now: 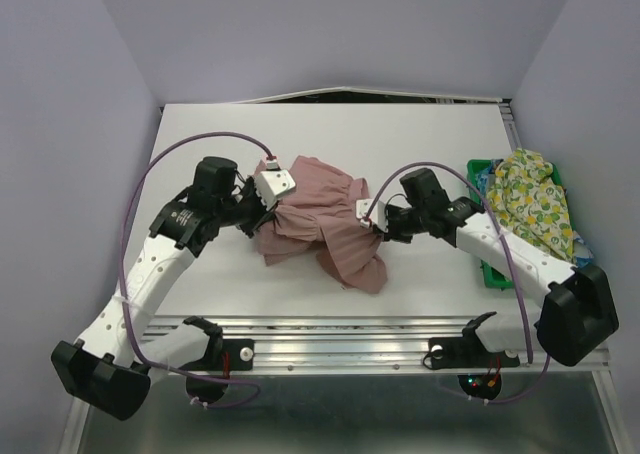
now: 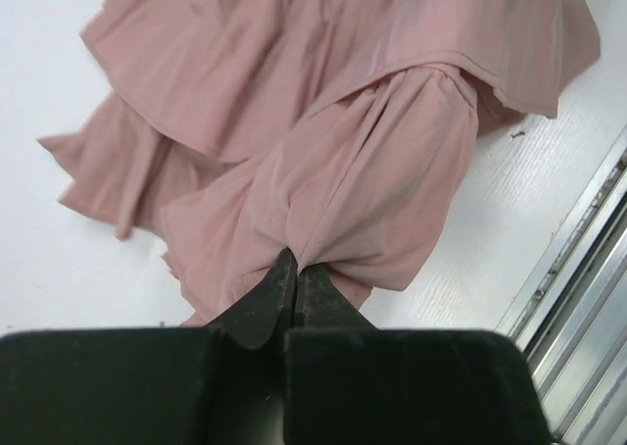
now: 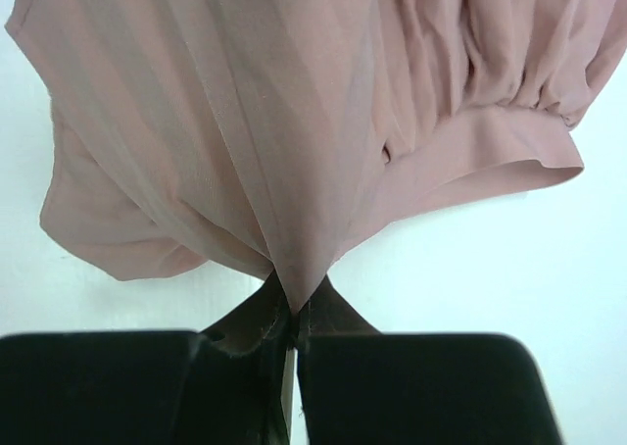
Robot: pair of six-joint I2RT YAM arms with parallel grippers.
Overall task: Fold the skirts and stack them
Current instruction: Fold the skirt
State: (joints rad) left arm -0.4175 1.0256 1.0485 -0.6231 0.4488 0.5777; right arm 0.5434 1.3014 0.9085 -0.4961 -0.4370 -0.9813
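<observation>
Mid-frame on the table [image 1: 420, 144], the crumpled pink skirt [image 1: 320, 224] is pinched at thin folds by the left gripper [image 2: 292, 271] and right gripper [image 3: 292, 310]; uneven pulling could slip a fold free.

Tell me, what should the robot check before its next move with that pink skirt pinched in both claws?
1. The left gripper is shut on the pink skirt: ok.
2. The right gripper is shut on it too: ok.
3. The skirt lies flat: not ok, bunched and creased.
4. Both grips hold matching edges: cannot tell.
5. Bare table beyond the skirt for spreading: ok.
6. The yellow patterned garment sits apart, in the green bin: ok.
</observation>
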